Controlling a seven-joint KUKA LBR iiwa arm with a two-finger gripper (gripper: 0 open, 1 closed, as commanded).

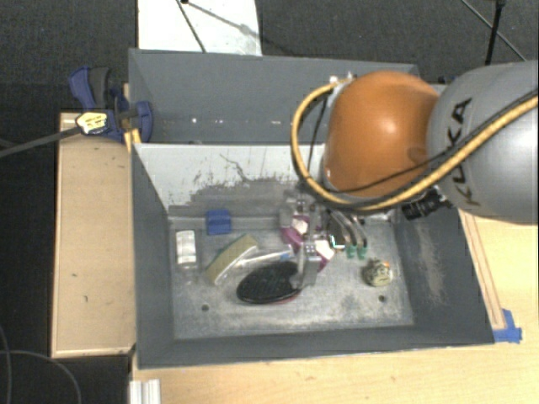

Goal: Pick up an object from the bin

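Bin (295,348), near side first. Closest to the front wall on the floor: a flat black oval piece (265,286), long axis running left-right, a pinkish edge showing along its near rim. To its right and well apart, a small brass-coloured round thing (376,273) sits alone. The gripper (308,263) is down at the right end of the black oval piece, touching or just above its rim; which, cannot be told. Whether the tool is spread or pressed together: cannot tell, as the wrist hardware covers it. Nothing is seen pinched. Just behind the oval's left half lies a beige sponge-like block (227,257), tilted, touching or nearly touching it. Left of that is a small pale clear-looking thing (185,248). Further back, a small blue block (218,221) lies near the rear slope. A magenta-purple bit (295,232) sits right beside the tool's upper part; bin item or tool part, unclear. Above all this is the arm's orange cover (379,129) with its looped cable. Judgement on handling: the black oval piece looks thin, stiff and light, lying flat, so little height to grip. Best hold is probably across its narrow width near the right end, rim to rim. The surface looks smooth, so slip is likely if gripped only at the tip. The beige block crowds the left half, so the right end is the freer side.
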